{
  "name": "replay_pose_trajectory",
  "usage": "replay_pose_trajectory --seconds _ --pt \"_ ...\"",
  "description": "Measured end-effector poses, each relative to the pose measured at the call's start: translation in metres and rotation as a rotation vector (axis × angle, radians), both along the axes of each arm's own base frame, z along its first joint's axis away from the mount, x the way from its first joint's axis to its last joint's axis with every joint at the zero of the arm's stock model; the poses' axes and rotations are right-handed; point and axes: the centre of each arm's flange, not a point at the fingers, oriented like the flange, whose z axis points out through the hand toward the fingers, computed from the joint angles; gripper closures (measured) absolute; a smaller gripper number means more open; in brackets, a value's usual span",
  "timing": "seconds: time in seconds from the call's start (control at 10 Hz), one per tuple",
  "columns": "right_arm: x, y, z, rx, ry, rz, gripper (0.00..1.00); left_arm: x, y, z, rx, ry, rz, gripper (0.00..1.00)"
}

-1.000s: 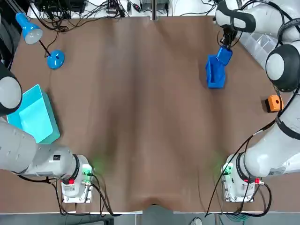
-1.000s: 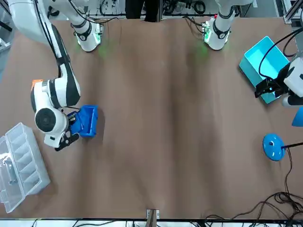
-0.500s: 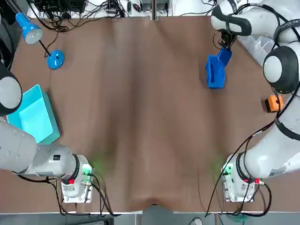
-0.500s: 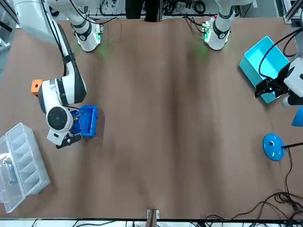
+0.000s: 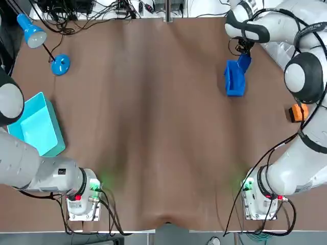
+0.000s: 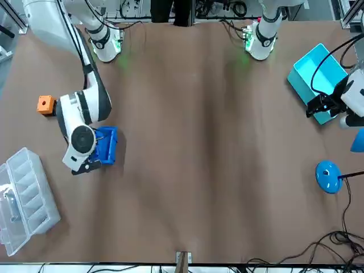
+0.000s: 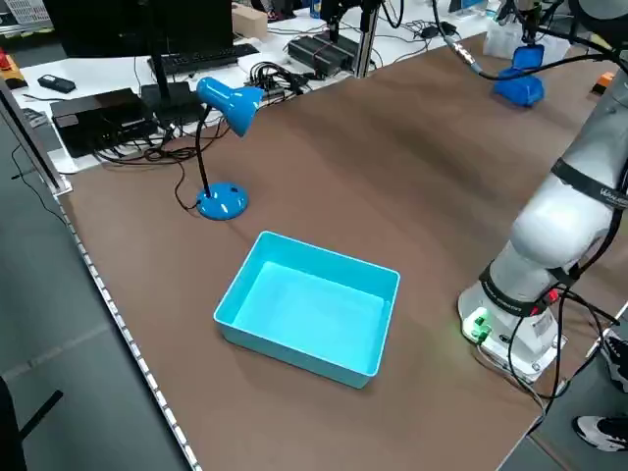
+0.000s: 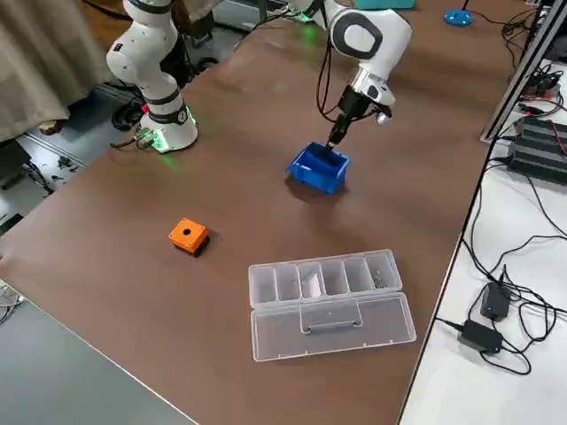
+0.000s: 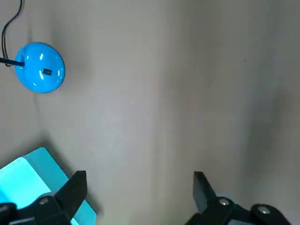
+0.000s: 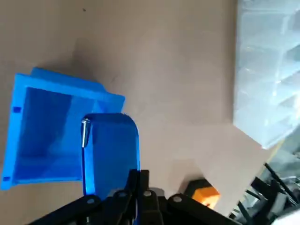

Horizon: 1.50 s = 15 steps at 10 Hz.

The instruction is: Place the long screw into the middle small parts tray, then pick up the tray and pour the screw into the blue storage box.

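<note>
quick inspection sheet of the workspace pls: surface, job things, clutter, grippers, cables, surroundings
surface: brown table, nothing spilled that shows.
job's things: long screw at the lip of the small blue tray, held over the blue storage box.
clutter: clear organiser, orange cube, teal bin, blue desk lamp.
grippers: right gripper shut on the small blue tray; left gripper open, idle beside the teal bin.
cables: tangle at the table's far edge.
surroundings: side bench with power adapters.
</note>
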Motion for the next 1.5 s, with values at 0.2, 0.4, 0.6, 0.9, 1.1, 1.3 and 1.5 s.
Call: replay_pose_trajectory --seconds 0.2,0.4,0.6,0.9,1.1,1.3,1.5 --pt "-0.006 0.015 0.000 -0.069 -0.030 -0.014 0.97 0.000 0.000 0.000 0.000 0.000 0.000 0.00" --pt "-0.015 0.036 -0.005 -0.136 -0.067 -0.011 0.97 0.000 0.000 0.000 -0.001 0.000 0.000 0.00" --pt "-0.028 0.056 -0.018 -0.218 -0.134 -0.024 0.97 0.000 0.000 0.000 -0.001 0.000 0.001 0.00" --pt "-0.032 0.057 -0.022 -0.243 -0.158 -0.048 0.97 0.001 0.000 -0.003 -0.006 0.005 0.001 0.00" --pt "-0.029 0.049 -0.022 -0.248 -0.158 -0.064 0.97 0.002 0.000 -0.004 -0.006 0.008 0.001 0.00" --pt "-0.025 0.044 -0.018 -0.243 -0.155 -0.064 0.97 0.002 0.000 -0.004 -0.006 0.008 0.001 0.00" --pt "-0.016 0.029 -0.002 -0.159 -0.105 -0.074 0.97 0.002 0.000 -0.004 -0.006 0.008 0.001 0.00"
